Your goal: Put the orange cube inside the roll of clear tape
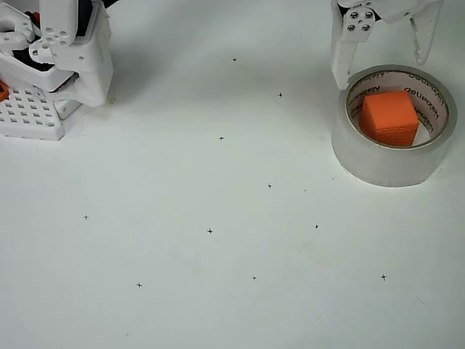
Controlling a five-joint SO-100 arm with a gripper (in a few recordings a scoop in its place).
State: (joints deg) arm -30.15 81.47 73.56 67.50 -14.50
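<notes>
inside the roll of clear tape (pixel 392 156) sits the orange cube (pixel 390 116), claw (pixel 383 54) spread above.

The claw (pixel 385 54) hangs at the top right, fingers spread, seemingly empty (upper part cropped).

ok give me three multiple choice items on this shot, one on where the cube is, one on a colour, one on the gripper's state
1. Where is the cube?
A. on the bare table
B. inside the tape roll
C. between the gripper's fingers

2. What colour is the lettering on the roll's core?
A. green
B. red
C. blue

3. How is the gripper?
A. shut on the cube
B. shut on the roll
C. open, holding nothing

Key: 1 B, the cube sits in the roll's hole, ringed by the white core. 2 A, the print on the core reads green. 3 C, the fingers stand apart at the roll's far rim with nothing between them.
</notes>
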